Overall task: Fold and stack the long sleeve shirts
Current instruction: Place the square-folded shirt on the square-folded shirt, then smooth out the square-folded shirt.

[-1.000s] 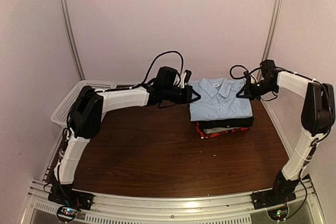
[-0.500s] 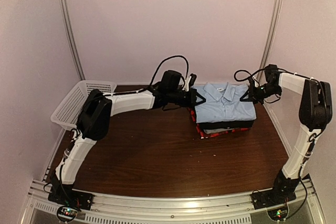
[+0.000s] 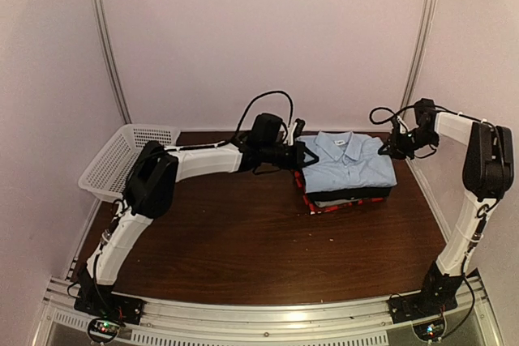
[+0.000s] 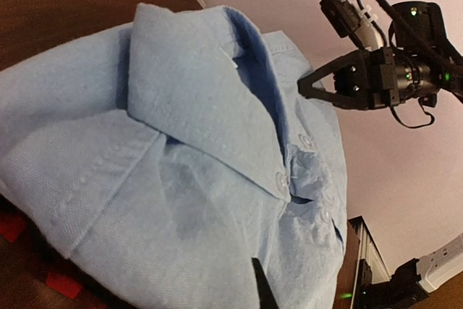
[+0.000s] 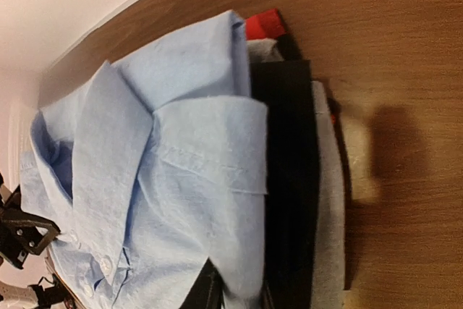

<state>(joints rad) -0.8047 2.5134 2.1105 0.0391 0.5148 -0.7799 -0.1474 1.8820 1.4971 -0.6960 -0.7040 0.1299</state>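
Observation:
The light blue collared shirt [image 3: 345,164] lies folded on top of a stack of a black shirt [image 3: 357,194], a grey shirt and a red-plaid shirt [image 3: 323,207] at the back right of the table. My left gripper [image 3: 303,154] is at the shirt's left edge; in the left wrist view the blue shirt [image 4: 181,179] fills the frame and one fingertip [image 4: 262,291] lies over the cloth. My right gripper [image 3: 388,146] is at the right edge. In the right wrist view the blue shirt's [image 5: 166,179] edge lies between its opening fingers [image 5: 208,291], beside the black [image 5: 289,193] and grey [image 5: 329,215] layers.
A white mesh basket [image 3: 122,160] stands at the back left corner of the brown table [image 3: 243,241]. Metal frame posts [image 3: 426,22] and pale walls close in the back and sides. The right gripper also shows in the left wrist view [image 4: 318,86].
Both grippers have moved right and down with the blue shirt, which has sunk onto the stack. The left arm has stretched further right.

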